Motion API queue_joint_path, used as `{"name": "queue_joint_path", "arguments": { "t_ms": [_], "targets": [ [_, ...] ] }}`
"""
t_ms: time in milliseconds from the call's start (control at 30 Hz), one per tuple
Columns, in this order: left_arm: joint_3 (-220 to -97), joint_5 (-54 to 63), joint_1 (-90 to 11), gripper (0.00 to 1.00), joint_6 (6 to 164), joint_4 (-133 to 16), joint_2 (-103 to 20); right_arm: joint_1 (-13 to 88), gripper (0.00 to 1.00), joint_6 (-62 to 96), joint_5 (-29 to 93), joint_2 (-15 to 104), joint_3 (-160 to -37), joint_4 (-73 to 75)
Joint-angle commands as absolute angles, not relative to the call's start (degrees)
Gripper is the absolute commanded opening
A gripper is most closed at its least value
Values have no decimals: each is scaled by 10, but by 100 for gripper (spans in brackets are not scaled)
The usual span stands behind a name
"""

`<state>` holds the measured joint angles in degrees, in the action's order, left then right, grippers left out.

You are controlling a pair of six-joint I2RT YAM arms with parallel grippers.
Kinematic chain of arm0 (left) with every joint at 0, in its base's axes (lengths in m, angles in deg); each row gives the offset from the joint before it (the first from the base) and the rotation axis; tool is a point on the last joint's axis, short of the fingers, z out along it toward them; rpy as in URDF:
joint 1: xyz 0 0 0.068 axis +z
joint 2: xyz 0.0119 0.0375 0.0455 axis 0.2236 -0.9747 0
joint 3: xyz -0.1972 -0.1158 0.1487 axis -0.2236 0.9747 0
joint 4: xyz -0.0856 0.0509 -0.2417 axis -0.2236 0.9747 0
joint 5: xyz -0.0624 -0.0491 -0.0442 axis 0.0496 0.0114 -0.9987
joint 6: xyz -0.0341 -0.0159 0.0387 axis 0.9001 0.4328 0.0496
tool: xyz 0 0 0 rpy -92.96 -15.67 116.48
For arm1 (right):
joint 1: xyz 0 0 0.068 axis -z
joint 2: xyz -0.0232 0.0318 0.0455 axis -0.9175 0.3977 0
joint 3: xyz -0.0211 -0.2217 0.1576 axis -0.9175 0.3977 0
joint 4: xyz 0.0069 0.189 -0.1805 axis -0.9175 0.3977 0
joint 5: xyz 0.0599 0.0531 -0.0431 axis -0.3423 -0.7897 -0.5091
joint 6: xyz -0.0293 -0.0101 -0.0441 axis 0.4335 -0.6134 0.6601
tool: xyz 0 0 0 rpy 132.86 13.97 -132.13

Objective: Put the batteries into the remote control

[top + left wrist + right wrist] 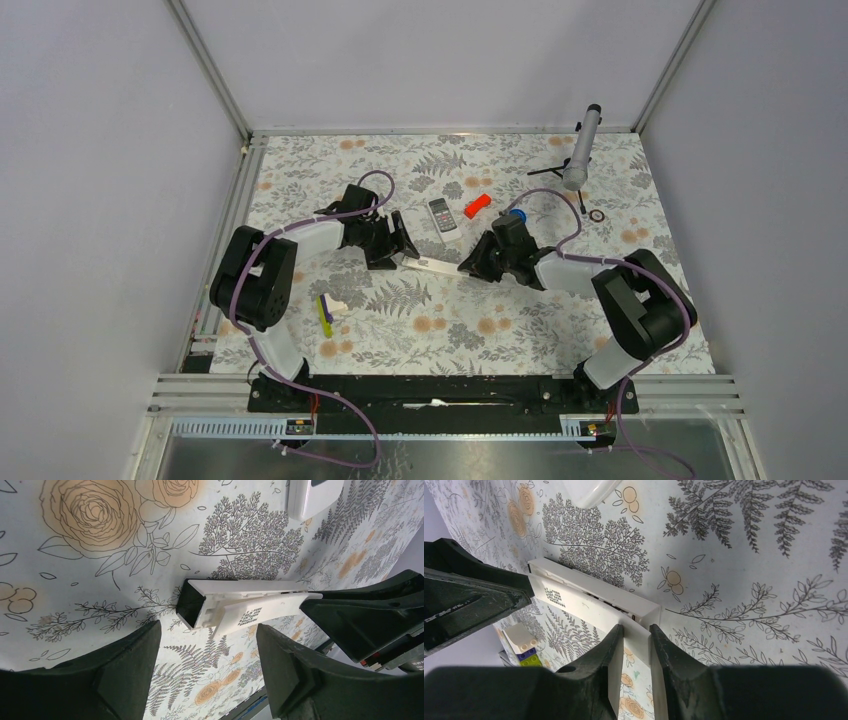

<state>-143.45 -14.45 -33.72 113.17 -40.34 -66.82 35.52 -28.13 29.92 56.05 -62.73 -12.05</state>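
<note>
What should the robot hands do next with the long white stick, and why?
Probably the left gripper should close on the white bar: its fingers stand open either side of the bar's end, while the right gripper pinches the thin white strip lying on top.

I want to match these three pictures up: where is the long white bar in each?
Top view: white bar, mid-picture.
Left wrist: white bar, centre, lying crosswise.
Right wrist: white bar, centre-left, slanting into the right gripper.
Shared landmark: remote control just beyond it; wrist views show only its corner, top edge.
</note>
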Motion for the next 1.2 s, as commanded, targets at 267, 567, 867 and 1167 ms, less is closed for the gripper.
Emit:
{"name": "queue_joint_path", "arguments": {
  "t_ms": [267, 567, 867, 1167],
  "targets": [
    [-1428, -157, -340, 74, 1130, -437, -663, 357, 8, -317, 326, 524, -626, -25],
    [-1424, -159, -340, 70, 1138, -443, -669, 357, 0, -352, 277, 510, -627, -53],
    [-1413, -177, -340, 67, 1158, -467, -674, 357, 0, -396, 288, 499, -594, -126],
    [-1408, -181, -340, 63, 1168, -480, -672, 353, 0, -406, 292, 527, -596, -152]
  ]
}}
